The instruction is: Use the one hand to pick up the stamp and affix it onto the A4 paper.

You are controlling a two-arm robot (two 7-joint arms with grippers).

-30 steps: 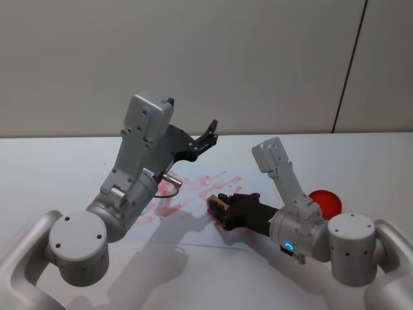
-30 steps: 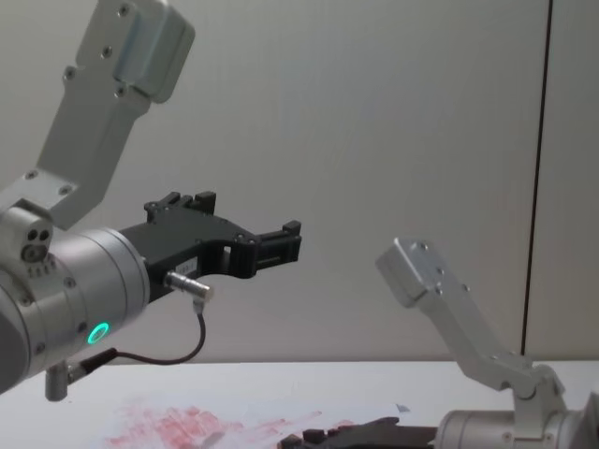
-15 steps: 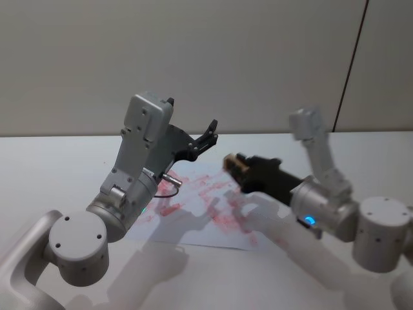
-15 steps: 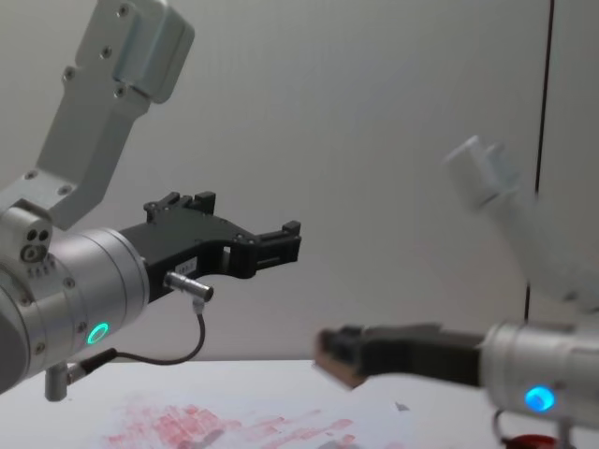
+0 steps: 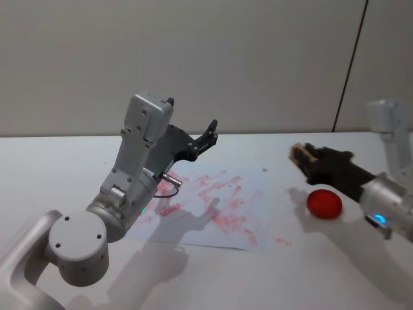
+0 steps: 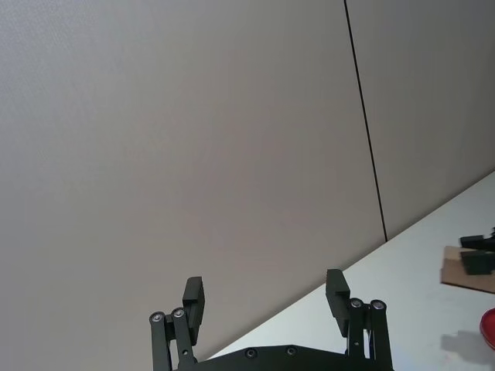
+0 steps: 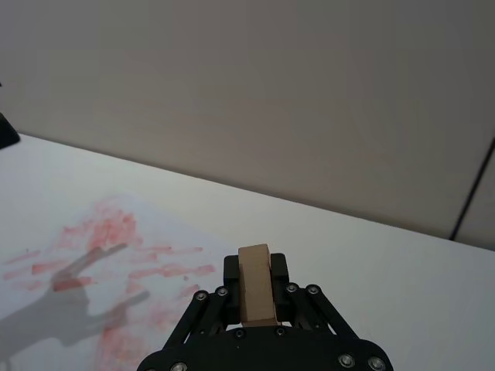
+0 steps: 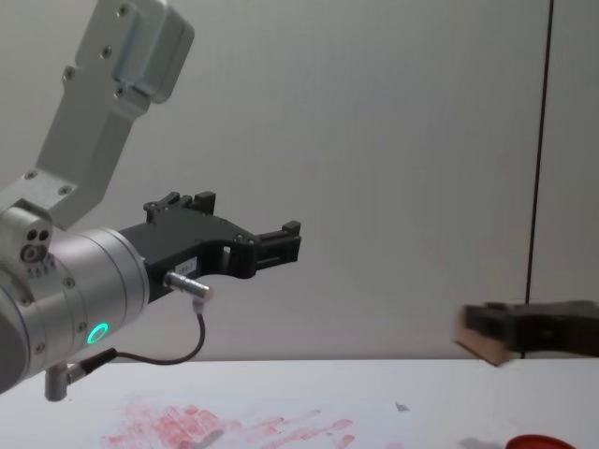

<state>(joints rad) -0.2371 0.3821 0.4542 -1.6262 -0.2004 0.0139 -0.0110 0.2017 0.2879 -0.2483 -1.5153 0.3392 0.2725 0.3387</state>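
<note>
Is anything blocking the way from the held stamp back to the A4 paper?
Nothing visible does. The right gripper holds the stamp in the air above the table, near the red round pad. The A4 paper lies to its left over bare table. The left gripper hangs raised above the paper's far edge.

the stamp (image 8: pixel 484 339) is blurred in the chest view, and the right hand (image 8: pixel 524 329) is cut off by that picture's edge. the red round object (image 8: pixel 543 441) and the a4 paper (image 8: pixel 234 432) are cut by its lower edge.
</note>
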